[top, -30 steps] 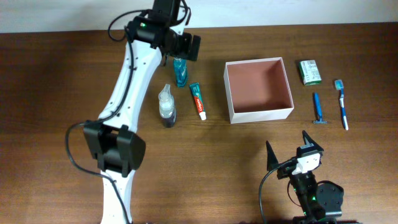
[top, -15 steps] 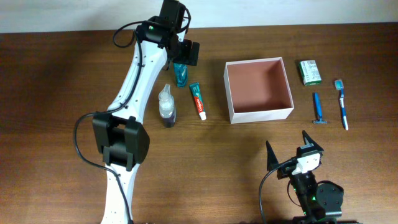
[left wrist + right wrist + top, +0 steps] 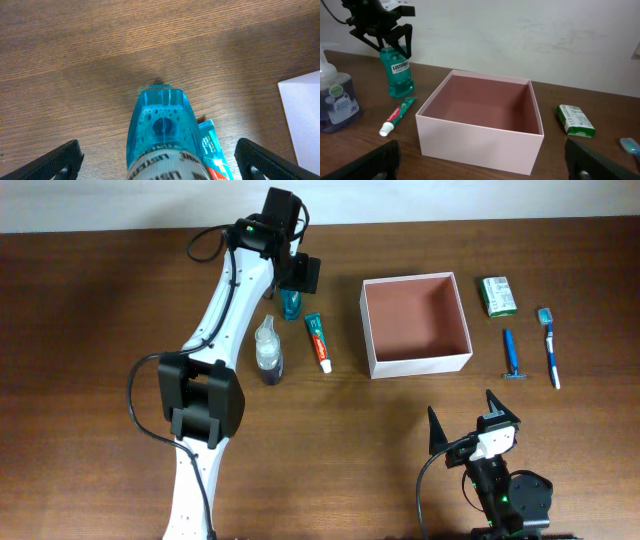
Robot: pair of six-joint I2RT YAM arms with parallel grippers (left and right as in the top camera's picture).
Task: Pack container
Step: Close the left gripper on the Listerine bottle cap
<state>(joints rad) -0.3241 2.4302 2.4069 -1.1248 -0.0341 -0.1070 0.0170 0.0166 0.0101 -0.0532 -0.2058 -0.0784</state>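
- The desk [image 3: 100, 330] carries everything, and none of it has been packed yet.
- The container [image 3: 420, 364] sits open toward the right of the middle. Its reddish-brown inside is bare, so I judge the packing hasn't really begun.
- My left hand [image 3: 291, 278] is at the far side of the desk, left of the container. Its fingers are spread wide, one on each side of the top of the mouthwash bottle, and clamped on nothing.
- My right hand [image 3: 465, 418] is parked at the near edge, well apart from the items, with its fingers wide apart and empty.
- The soap pump bottle [image 3: 268, 352] stands left of the container and is untouched.
- The mouthwash bottle [image 3: 160, 125] is upright between my left fingers. It looks to be my first pick: close, lift, then carry it right to the container.
- The toothpaste [image 3: 318, 342] lies just beside the mouthwash, toward the container.
- The toothbrush [image 3: 550, 348] lies right of the container.
- The razor [image 3: 511, 355] lies between the toothbrush and the container.
- The green-and-white packet [image 3: 498, 295] lies by the container's far right corner.
- All six items are left to load, by my count.
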